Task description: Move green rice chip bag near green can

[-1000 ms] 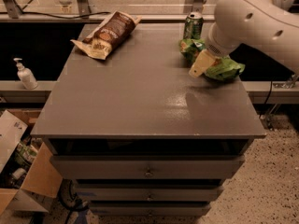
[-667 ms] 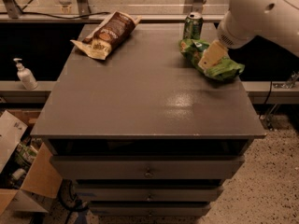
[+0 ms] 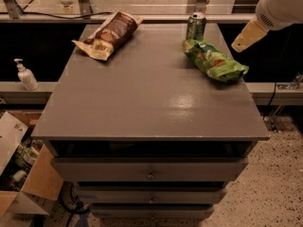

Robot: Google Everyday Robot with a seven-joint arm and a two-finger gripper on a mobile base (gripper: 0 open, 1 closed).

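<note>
The grey drawer cabinet (image 3: 142, 108) has a smooth glossy top, and its drawers (image 3: 150, 170) are closed, hiding any contents. An open cardboard box (image 3: 33, 186) at lower left holds clutter too dim to identify. The white arm (image 3: 284, 4) is cut off at upper right. Its pale tapered gripper (image 3: 249, 34) hangs right of the glossy green rice chip bag (image 3: 215, 60), touching nothing; open or closed cannot be told. The bag lies crumpled at back right, one end just beside the upright cylindrical green can (image 3: 196, 26).
</note>
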